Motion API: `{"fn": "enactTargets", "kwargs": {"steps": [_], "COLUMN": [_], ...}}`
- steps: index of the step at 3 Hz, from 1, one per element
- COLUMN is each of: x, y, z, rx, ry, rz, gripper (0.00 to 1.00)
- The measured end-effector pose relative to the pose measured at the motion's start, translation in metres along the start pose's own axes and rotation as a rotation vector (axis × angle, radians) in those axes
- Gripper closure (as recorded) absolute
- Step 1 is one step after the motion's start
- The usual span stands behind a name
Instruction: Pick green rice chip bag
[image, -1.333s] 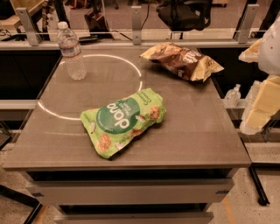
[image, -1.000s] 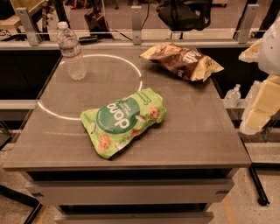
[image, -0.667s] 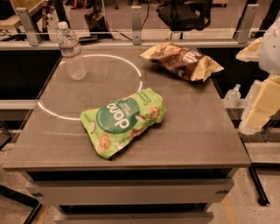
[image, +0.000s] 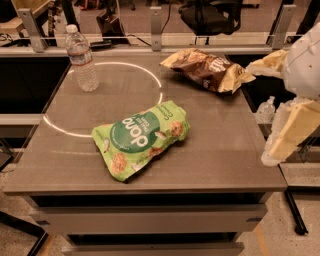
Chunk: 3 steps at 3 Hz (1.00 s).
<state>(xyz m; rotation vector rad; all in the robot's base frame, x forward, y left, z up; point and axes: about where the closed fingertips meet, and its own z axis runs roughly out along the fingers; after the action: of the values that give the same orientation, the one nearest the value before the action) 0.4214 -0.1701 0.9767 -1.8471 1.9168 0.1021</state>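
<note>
The green rice chip bag lies flat near the middle of the grey table. It is light green with a dark green round logo, white lettering and pictured rice chips. My gripper hangs at the right edge of the view, beyond the table's right side and well apart from the bag. Its pale cream parts point down towards the floor, below the white rounded arm. It holds nothing that I can see.
A brown and yellow chip bag lies at the table's back right. A clear water bottle stands at the back left. A white ring is marked on the tabletop. A rail with posts runs behind the table.
</note>
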Motion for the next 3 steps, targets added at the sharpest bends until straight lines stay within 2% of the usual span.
{"fn": "enactTargets", "kwargs": {"steps": [1,3], "x": [-0.029,-0.092], "y": [0.006,0.003], "z": [0.012,0.047], "rx": [0.023,0.086], "ry": [-0.090,-0.173], "rz": [-0.100,-0.224], "gripper": [0.00,0.00]}}
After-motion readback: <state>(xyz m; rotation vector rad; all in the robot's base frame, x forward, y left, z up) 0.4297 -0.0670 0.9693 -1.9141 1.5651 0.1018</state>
